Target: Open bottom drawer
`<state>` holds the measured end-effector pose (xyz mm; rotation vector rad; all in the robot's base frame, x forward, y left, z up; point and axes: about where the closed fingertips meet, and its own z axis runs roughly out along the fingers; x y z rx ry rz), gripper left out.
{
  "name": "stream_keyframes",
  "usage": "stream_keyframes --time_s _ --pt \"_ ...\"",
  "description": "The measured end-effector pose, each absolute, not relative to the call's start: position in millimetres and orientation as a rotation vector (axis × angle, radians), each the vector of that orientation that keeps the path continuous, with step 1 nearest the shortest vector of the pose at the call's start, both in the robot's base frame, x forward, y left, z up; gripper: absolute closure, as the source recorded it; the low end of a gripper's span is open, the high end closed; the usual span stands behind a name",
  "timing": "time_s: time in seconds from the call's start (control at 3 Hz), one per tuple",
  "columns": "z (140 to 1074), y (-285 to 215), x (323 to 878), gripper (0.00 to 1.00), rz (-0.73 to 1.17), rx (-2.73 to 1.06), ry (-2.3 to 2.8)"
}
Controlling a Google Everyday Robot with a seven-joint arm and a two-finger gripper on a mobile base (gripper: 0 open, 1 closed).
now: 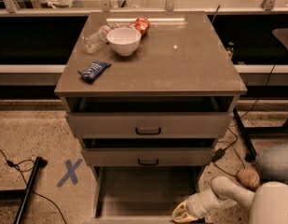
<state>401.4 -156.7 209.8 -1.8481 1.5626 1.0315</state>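
The bottom drawer [146, 192] is the lowest of three in a grey-beige cabinet. It is pulled far out, showing its plain grey box interior. Its front and handle lie at the bottom edge of the view and are hidden. My gripper [181, 213] sits at the drawer's front right corner, low in the view, on the end of my white arm [227, 195]. The middle drawer [148, 157] and the top drawer [148, 125] above it stand slightly out, each with a small black handle.
On the cabinet top [190, 59] are a white bowl [124, 40], a clear plastic bottle [98, 37], a red can [141, 25] and a blue snack bag [94, 70]. A blue X of tape [69, 172] and a black pole [28, 190] lie on the floor at left. Cables run at right.
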Motion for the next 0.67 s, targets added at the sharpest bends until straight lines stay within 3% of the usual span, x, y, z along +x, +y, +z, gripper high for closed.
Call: stream_keyframes --time_s 0.67 --pt "256 -154 430 1.00 0.912 -1.712 1.468"
